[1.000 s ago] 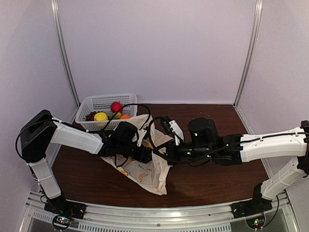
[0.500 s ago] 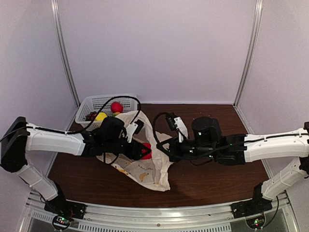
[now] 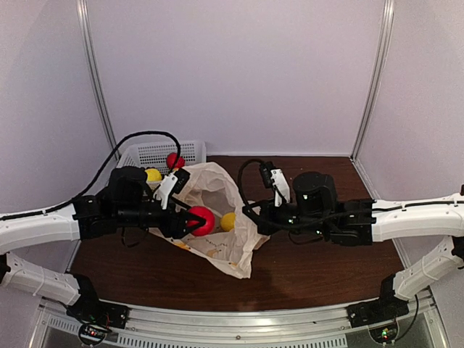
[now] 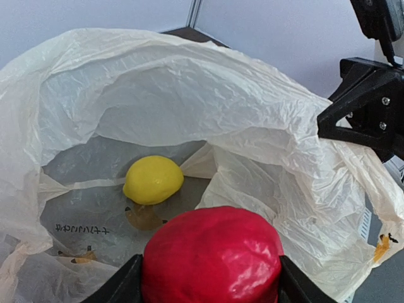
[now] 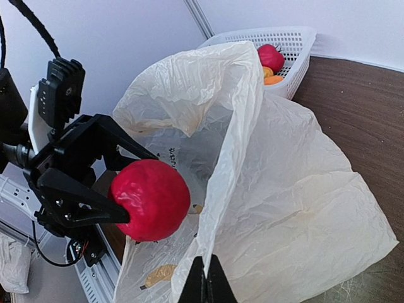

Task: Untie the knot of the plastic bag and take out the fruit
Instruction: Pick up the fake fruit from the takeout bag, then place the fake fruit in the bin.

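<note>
My left pincer [image 3: 197,220] was clamped on a red fruit [image 3: 201,220], one finger on either side of its shiny skin, and held it at the mouth of the plastic bag [image 3: 217,185]. In my left wrist view the red fruit [image 4: 211,255] filled the bottom edge between my fingers [image 4: 123,287].

My right pincer [image 5: 205,281] was closed tight on a fold of the bag's rim and held that side up, so the mouth gaped toward my left arm. The bag lay on the dark wooden table [image 3: 312,268] between my two arms, cream and crinkled, with small banana prints.

Deeper inside, a yellow fruit [image 4: 153,179] rested on the bag's floor, apart from the red one.

Beyond the bag, at the far left of the table, stood a white perforated basket [image 3: 156,154] with fruit [image 3: 174,160] in it, red, yellow and orange.
</note>
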You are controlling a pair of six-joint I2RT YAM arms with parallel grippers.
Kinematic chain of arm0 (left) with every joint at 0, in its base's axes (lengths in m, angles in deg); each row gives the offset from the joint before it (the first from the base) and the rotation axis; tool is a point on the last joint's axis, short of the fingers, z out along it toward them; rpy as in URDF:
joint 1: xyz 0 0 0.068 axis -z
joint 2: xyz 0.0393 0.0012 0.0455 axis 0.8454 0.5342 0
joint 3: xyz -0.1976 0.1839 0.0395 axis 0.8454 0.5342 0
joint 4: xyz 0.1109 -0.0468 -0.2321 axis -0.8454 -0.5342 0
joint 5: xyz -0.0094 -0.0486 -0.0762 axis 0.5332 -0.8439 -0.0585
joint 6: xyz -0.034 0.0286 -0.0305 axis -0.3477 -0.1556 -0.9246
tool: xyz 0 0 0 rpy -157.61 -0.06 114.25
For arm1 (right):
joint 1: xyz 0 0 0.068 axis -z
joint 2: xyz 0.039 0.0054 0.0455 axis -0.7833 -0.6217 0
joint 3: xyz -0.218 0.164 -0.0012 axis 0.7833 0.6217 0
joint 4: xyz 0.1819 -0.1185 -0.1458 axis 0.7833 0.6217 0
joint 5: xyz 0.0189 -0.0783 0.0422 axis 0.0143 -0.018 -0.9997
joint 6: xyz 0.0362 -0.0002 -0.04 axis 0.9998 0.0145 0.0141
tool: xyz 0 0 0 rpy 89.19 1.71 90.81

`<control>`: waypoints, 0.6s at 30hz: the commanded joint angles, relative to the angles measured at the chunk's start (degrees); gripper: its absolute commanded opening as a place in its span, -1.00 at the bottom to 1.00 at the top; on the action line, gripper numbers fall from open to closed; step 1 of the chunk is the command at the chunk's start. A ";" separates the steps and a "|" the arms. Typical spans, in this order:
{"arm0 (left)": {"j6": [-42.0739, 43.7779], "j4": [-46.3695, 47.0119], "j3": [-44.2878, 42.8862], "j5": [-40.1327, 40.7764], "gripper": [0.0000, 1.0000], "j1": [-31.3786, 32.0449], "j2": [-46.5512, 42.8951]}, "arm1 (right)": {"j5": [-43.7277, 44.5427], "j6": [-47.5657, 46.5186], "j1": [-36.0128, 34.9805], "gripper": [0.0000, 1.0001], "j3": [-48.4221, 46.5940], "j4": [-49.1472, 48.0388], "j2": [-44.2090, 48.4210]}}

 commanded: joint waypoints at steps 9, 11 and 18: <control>-3.37 -8.80 -8.86 2.22 0.24 -3.76 -5.51 | 0.92 0.77 0.22 -1.00 1.26 0.01 0.54; -3.18 -10.96 -11.04 2.82 0.24 -5.48 -5.53 | 1.11 0.84 0.29 -1.00 1.59 0.00 0.88; -1.23 -12.91 -16.86 -0.24 0.23 -18.16 -4.29 | 1.98 0.96 0.28 -1.00 2.41 0.33 2.37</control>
